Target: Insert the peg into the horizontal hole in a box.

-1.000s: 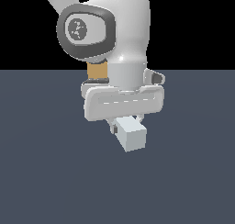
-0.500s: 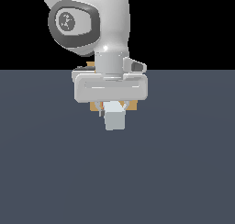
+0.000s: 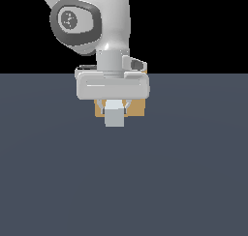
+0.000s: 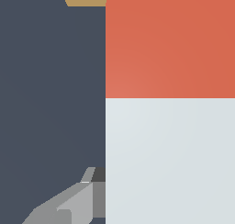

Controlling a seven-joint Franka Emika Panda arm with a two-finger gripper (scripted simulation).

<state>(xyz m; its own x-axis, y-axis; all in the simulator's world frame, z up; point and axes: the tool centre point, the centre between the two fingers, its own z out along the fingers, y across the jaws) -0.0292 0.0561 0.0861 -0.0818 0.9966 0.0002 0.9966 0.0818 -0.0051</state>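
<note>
Above the dark grey tabletop, the white Franka arm lines its load up with the target.

Half a second ago the arm stood further toward the exterior view's right; now its pale grey jaws sit directly before the plain tan cube-like box, pinching the long square-section peg, white end facing the camera. The red-orange tip points boxward in the wrist view. The hole is hidden behind the peg, so insertion seemingly remains undone.
</note>
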